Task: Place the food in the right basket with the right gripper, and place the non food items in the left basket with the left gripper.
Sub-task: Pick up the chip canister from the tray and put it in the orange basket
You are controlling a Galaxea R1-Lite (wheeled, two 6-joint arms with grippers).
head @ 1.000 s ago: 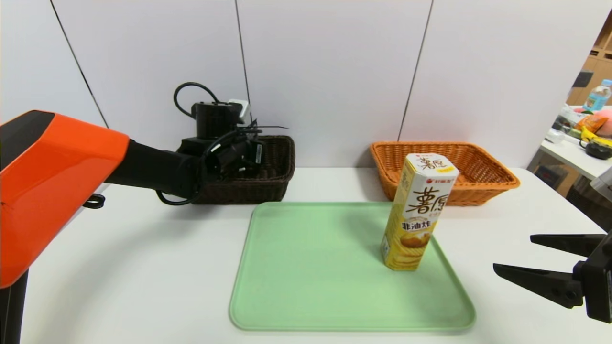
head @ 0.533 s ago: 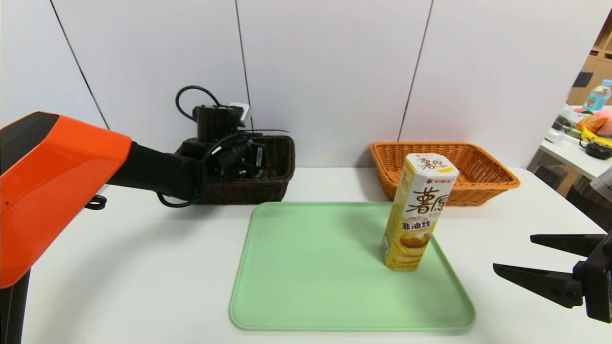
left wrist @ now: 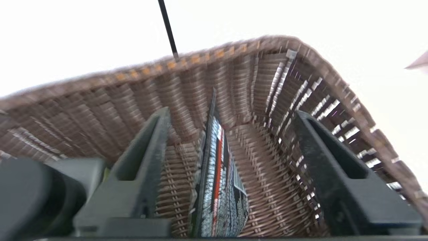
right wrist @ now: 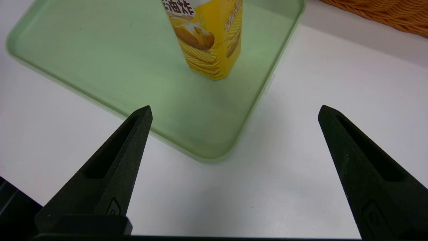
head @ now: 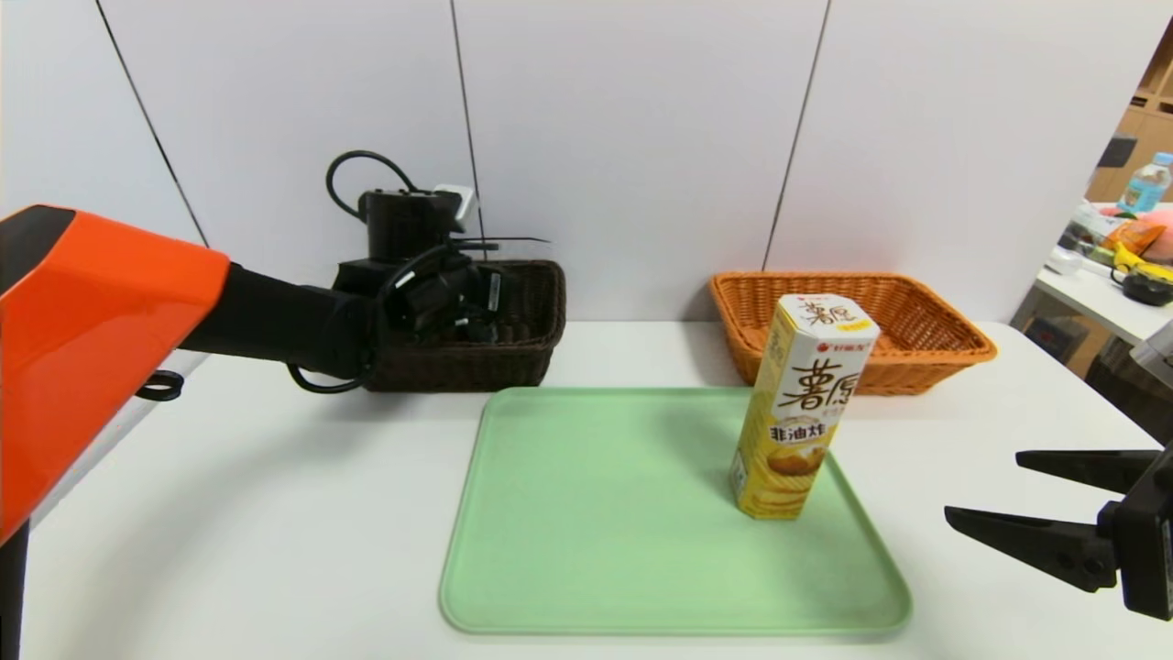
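A tall yellow chips box (head: 804, 405) stands upright on the right side of the green tray (head: 596, 513); the right wrist view shows its lower part (right wrist: 209, 43). My left gripper (left wrist: 230, 113) hangs open inside the dark brown basket (head: 513, 321), its fingers well apart. Between them a flat dark packet with a red stripe (left wrist: 219, 180) stands on edge in the basket, touched by neither finger. My right gripper (head: 985, 490) is open and holds nothing, low over the table, right of the tray's front corner (right wrist: 214, 150).
The orange basket (head: 926, 330) sits behind the chips box at the back right. White wall panels stand close behind both baskets. A side table with clutter (head: 1123, 257) is at the far right.
My left arm has barely moved while its gripper opened wider over the dark basket. The right arm and the chips box have not moved.
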